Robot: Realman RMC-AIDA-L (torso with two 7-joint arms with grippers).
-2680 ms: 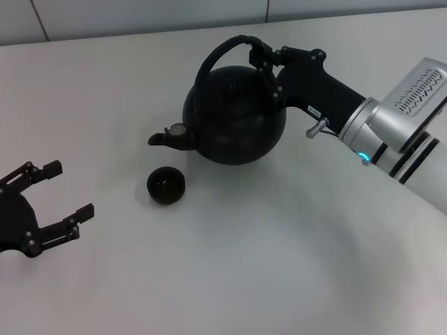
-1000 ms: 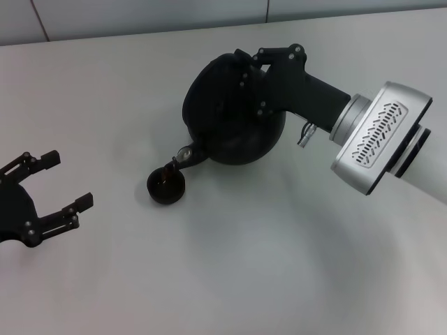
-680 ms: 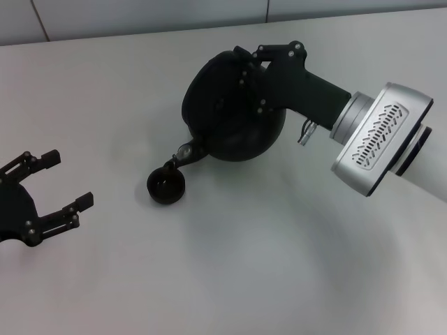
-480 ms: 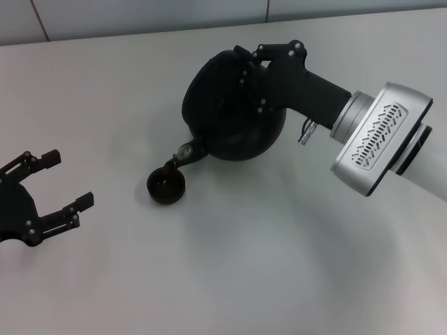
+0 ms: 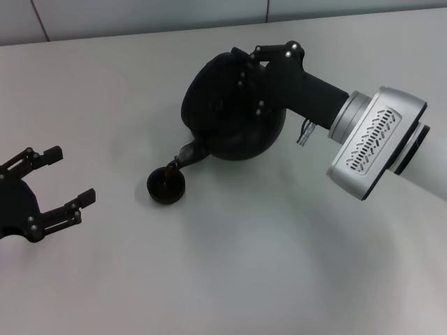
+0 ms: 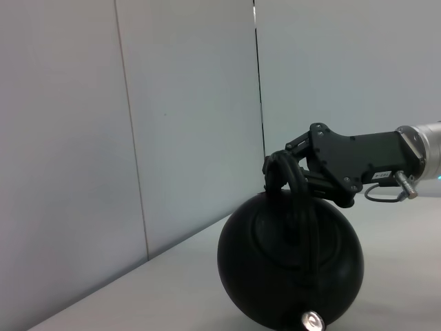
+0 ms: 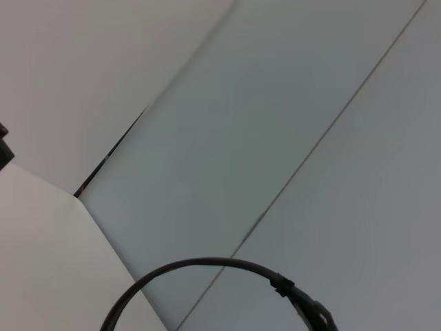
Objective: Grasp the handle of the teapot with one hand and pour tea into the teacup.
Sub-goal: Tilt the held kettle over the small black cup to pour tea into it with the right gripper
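Observation:
The round matte-black teapot point(image 5: 227, 112) is lifted and tipped toward my left, its short spout point(image 5: 187, 153) pointing down just over the teacup point(image 5: 165, 185). My right gripper point(image 5: 260, 64) is shut on the black arched handle point(image 6: 298, 186) at the teapot's top. The small dark teacup stands on the white table and shows a reddish-brown liquid inside. In the left wrist view the teapot point(image 6: 289, 262) faces the camera with the right gripper point(image 6: 293, 165) clamped on its handle. My left gripper point(image 5: 59, 178) is open and empty at the table's left, apart from the cup.
The white table point(image 5: 230, 265) spreads all around the cup and teapot. A pale wall with panel seams point(image 5: 140, 14) runs along the table's far edge. The teapot's black arched handle crosses the right wrist view.
Since 2.7 s ago the teapot has been lifted and tipped, spout down over the cup. In the last second it barely moved. The left gripper shifted slightly.

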